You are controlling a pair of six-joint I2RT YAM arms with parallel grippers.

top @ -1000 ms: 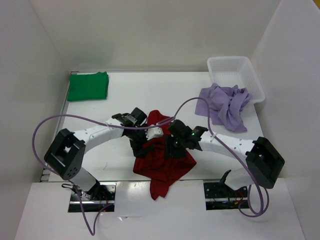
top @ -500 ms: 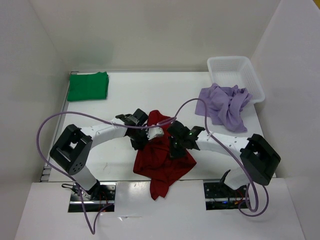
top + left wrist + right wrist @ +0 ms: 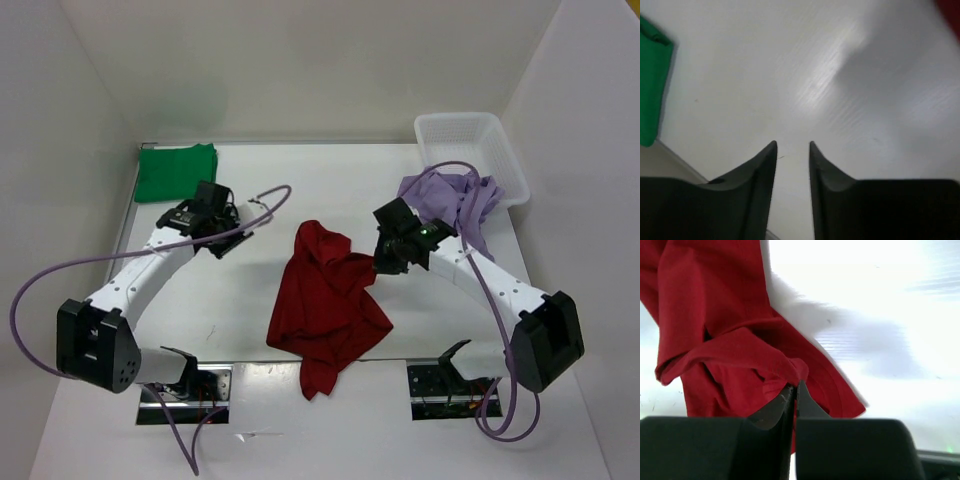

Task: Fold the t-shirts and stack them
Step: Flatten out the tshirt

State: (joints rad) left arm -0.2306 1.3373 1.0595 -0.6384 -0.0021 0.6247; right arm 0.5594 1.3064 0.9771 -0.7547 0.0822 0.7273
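The dark red t-shirt [image 3: 325,300] lies crumpled in the middle of the table, its lower end hanging over the near edge. My right gripper [image 3: 385,262] is at the shirt's right side, shut on a fold of the red cloth [image 3: 765,360], with the jaws [image 3: 794,385] pinched tight. My left gripper [image 3: 228,232] hovers over bare table left of the red shirt, jaws [image 3: 791,145] partly open and empty. The bright green t-shirt [image 3: 176,172] lies folded at the far left corner; its edge [image 3: 650,90] shows in the left wrist view. The lavender t-shirt [image 3: 452,212] lies bunched at the right.
A white lattice basket [image 3: 470,150] stands at the far right corner, with the lavender cloth touching its front. Purple cables [image 3: 260,205] loop from both arms above the table. White walls close in the table at the back and both sides.
Both grippers left the middle of the red shirt. The left one let go and swung up-left toward the green shirt. The right one shut on the cloth and drew it up-right.
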